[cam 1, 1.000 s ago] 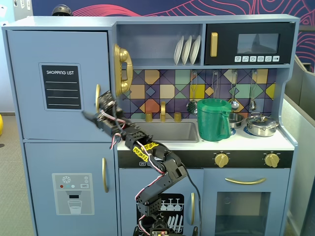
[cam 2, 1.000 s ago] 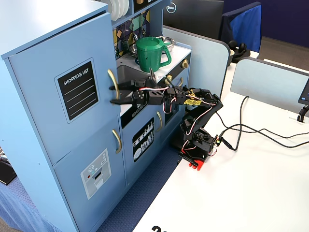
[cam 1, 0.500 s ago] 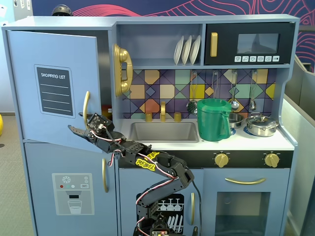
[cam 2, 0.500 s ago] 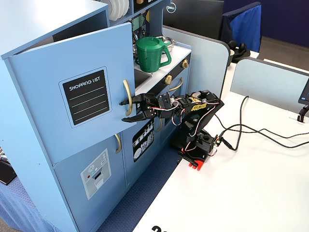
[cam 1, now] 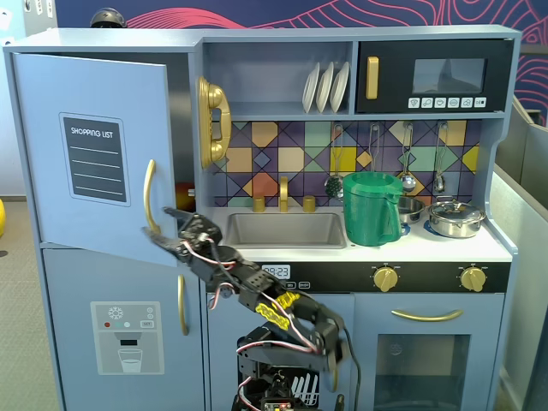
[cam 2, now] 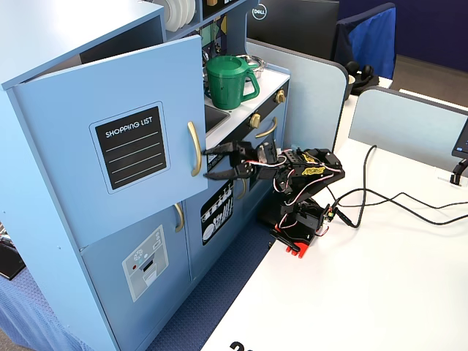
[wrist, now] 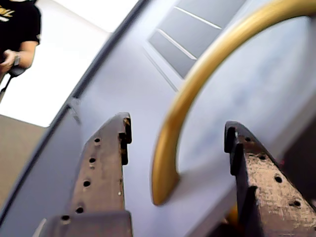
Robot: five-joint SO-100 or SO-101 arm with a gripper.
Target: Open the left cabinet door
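I have the toy kitchen (cam 1: 360,34) filling a fixed view, and the left cabinet door (cam 1: 94,154) sits at its upper left corner, above the lower door with the dispenser picture (cam 1: 127,338). The door is already swung partly out: its handle edge stands clear of the cabinet front, with a dark gap behind it, and in the other fixed view the door (cam 2: 110,139) juts out from the carcass at an angle. So I judge the opening well begun but not finished; the door is perhaps a third of the way round, and the rest of the swing is left.

The door is a tall panel, long axis upright, hinged on its far left edge, face now turned out towards the white worktop (cam 2: 380,285) where my arm (cam 2: 303,172) is based. The chalkboard panel (cam 1: 96,159) reads right way up.

The gold handle (cam 1: 150,197) runs vertically along the free edge, bowed outward.

My gripper (wrist: 175,148) has its jaws spread apart, one on each side of the handle's lower end (wrist: 165,173) in the wrist view. I see daylight on both sides, so it is straddling the handle, not clamped on it.
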